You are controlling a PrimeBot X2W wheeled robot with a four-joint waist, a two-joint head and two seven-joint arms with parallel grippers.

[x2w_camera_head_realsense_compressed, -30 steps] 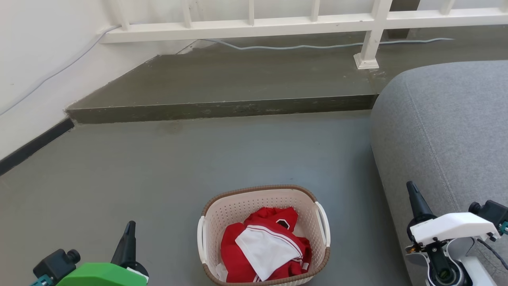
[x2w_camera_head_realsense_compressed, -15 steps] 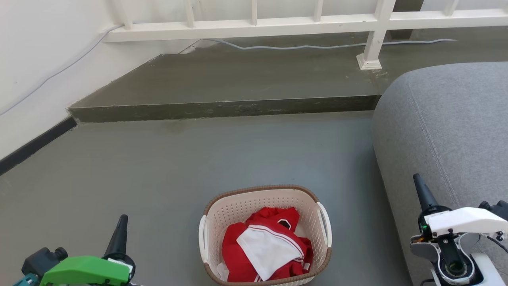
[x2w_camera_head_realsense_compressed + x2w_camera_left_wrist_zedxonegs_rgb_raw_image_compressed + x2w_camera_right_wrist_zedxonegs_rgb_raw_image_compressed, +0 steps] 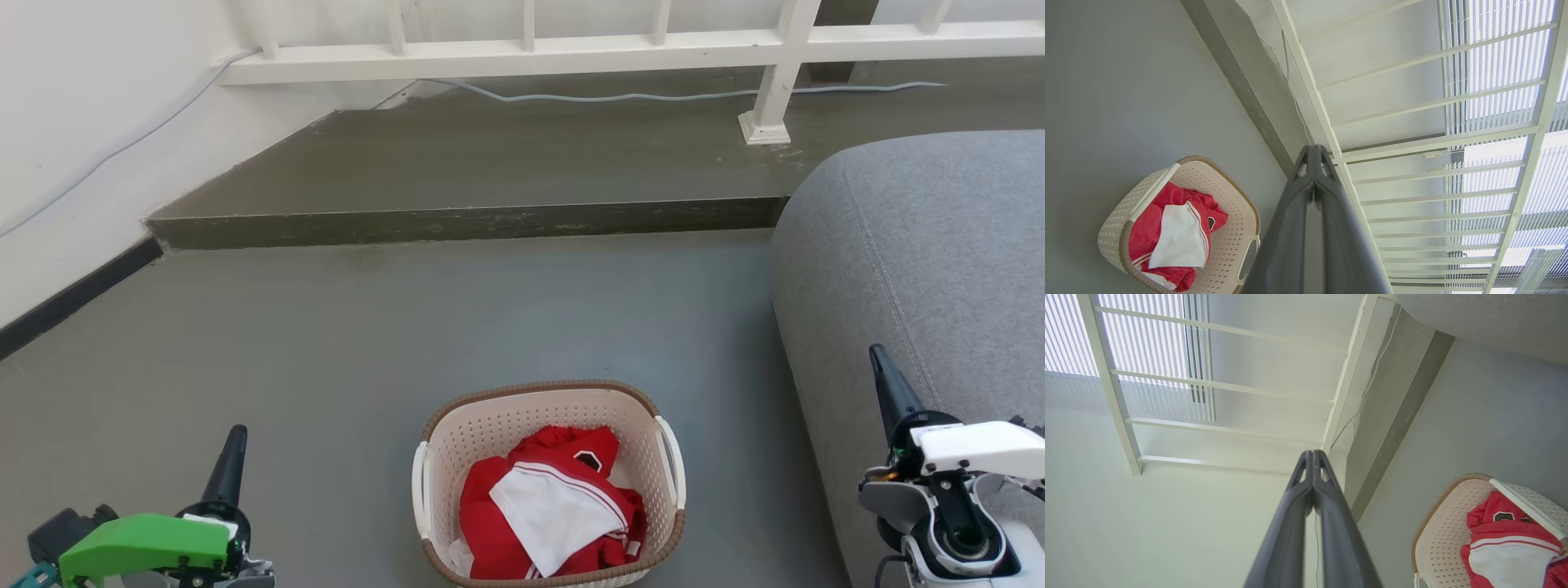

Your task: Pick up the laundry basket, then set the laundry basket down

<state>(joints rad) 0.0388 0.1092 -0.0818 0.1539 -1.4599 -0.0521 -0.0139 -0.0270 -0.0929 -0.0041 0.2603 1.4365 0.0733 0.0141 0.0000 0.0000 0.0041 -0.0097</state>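
Basket [image 3: 490, 429] sits between left claw [image 3: 232, 447] and right claw [image 3: 885, 374], untouched.

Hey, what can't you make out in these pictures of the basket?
Head view: the laundry basket's near side, cut off by the bottom edge.
Every view: most of the basket's floor, covered by the red and white clothes.
Left wrist view: one basket corner, behind the left gripper.

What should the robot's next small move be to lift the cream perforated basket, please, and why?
Probably open both jaws: left gripper and right gripper are shut, flanking the cream perforated plastic basket on the grey floor, clear of its white handles.
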